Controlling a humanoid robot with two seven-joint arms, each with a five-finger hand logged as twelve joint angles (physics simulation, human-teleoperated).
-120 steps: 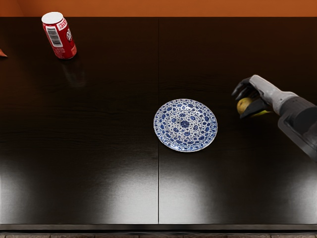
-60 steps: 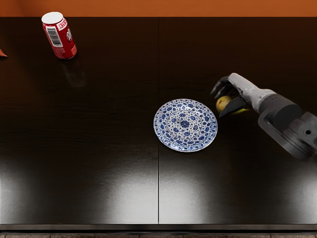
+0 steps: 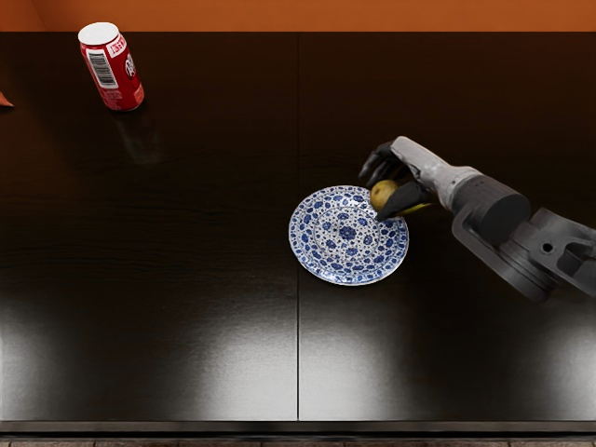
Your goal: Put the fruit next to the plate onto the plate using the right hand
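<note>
Just over the rim of the plate (image 3: 321, 250), yellow fruit (image 3: 382, 194), clasped inside the curled right robot hand (image 3: 393, 179)

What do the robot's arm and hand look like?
Only the right arm is in view. The right hand has black fingers and a pale grey back. The wrist behind it is slim and light grey. Further back the arm gets thick and dark grey, built of rounded, barrel-like segments. No cables show.
</note>
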